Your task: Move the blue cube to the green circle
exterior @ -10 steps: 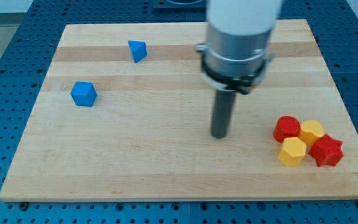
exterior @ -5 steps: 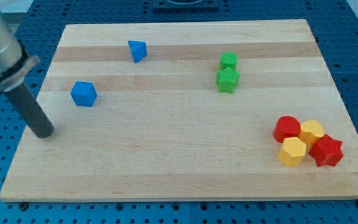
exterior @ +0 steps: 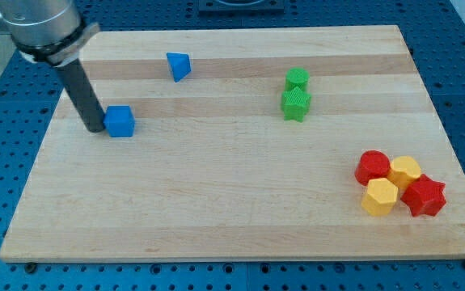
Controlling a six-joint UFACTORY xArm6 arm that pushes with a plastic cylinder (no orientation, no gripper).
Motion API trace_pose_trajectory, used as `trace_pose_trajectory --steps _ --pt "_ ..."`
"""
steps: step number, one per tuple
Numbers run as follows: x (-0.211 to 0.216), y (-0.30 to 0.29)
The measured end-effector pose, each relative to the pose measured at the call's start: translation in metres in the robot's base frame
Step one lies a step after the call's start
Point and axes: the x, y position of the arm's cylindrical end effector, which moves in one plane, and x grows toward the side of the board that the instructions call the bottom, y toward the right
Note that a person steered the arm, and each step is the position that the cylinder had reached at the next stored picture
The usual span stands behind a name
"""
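Observation:
The blue cube (exterior: 120, 121) lies on the wooden board (exterior: 232, 210) at the view's left. My tip (exterior: 94, 128) touches the cube's left side. Two green blocks stand together right of the board's middle near the top: a round one (exterior: 297, 79) above a star-shaped one (exterior: 295, 103). They are far to the right of the cube.
A blue wedge-like block (exterior: 179, 65) lies near the top, up and right of the cube. At the lower right sit a red round block (exterior: 373, 167), a yellow block (exterior: 405, 170), a yellow hexagon (exterior: 379, 196) and a red star (exterior: 424, 196).
My tip has moved up from the board's left edge to the cube's left side. The cube has slid a little to the right.

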Motion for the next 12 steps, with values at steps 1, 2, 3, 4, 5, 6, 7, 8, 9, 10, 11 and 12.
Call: trace_pose_trajectory --steps 1,2,3,4,5,6,7,8,9,10,11,12 --pt "0.000 0.016" --pt "0.000 0.037" --pt "0.000 0.057" --pt "0.000 0.079" --pt "-0.007 0.092" --pt "-0.020 0.097" --pt "-0.026 0.109" --pt "-0.027 0.128" --pt "-0.034 0.145" --pt "-0.047 0.145" --pt "-0.056 0.148" --pt "-0.056 0.169"
